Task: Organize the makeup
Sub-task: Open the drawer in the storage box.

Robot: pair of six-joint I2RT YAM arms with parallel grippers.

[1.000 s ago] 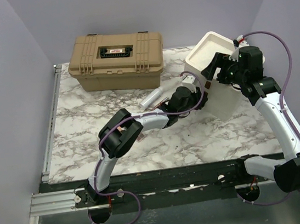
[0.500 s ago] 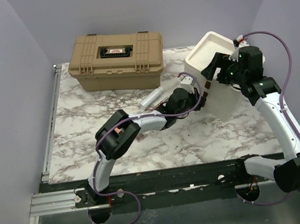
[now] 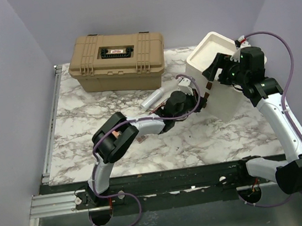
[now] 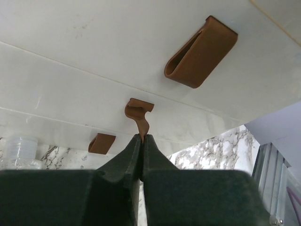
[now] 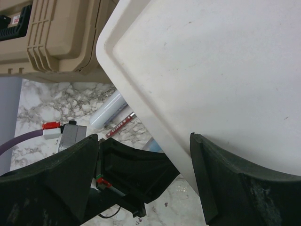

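Left claw (image 4: 142, 140): I had it pinched closed on brown drawer tab (image 4: 139, 109), frame centre, to pull | right claw (image 5: 143, 155): spread wide astride white box (image 5: 211, 70), probably bracing; couldn't tell its grip

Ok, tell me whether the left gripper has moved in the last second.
Yes. Shut on a brown tab, the left gripper has drawn back leftward and toward the near edge, away from the white box, which stays put.
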